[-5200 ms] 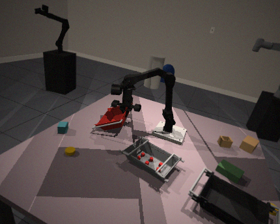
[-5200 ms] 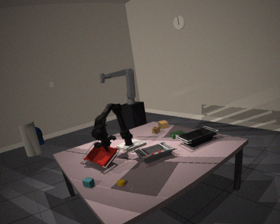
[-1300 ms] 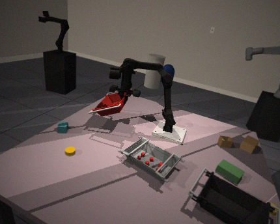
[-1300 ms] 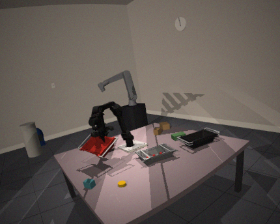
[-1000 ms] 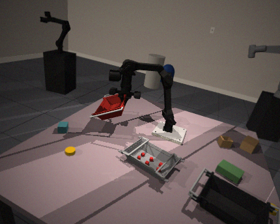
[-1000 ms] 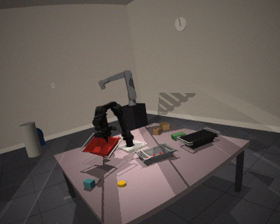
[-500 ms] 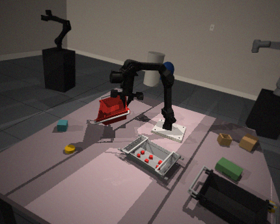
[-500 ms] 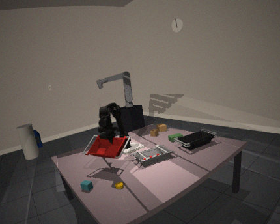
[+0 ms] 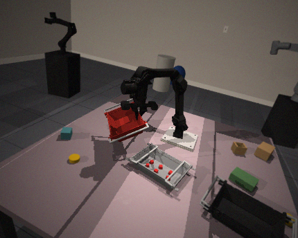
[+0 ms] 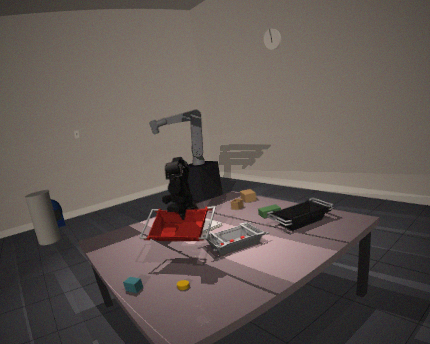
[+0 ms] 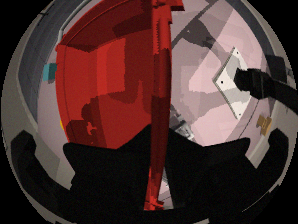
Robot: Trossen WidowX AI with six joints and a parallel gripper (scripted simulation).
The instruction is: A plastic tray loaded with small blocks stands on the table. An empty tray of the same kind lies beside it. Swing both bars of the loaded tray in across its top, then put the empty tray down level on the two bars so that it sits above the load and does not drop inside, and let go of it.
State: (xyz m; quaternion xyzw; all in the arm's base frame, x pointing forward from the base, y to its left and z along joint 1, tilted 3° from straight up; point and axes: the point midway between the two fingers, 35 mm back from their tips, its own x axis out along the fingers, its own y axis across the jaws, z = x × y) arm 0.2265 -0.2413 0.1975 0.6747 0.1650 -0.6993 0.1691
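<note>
The loaded grey tray (image 9: 146, 171) (image 10: 238, 245) stands on the table with several small red blocks inside. Both of its wire bars lie in across its top, one near each end. My gripper (image 9: 138, 115) (image 10: 182, 214) (image 11: 155, 128) is shut on one long wall of the empty red tray (image 9: 122, 121) (image 10: 176, 227) (image 11: 105, 65). The red tray hangs above the table, behind and left of the grey tray in the top view. It is strongly tilted, and its bars are swung out over its ends. The gripped wall partly shows between the dark fingers in the wrist view.
A black tray (image 9: 247, 197) (image 10: 301, 215) stands at the right. A green block (image 9: 244, 178) and two orange pieces (image 9: 264, 151) (image 9: 239, 148) lie near it. A teal cube (image 9: 66, 133) and a yellow disc (image 9: 74, 158) lie left. The arm's white base plate (image 9: 188, 141) is behind the grey tray.
</note>
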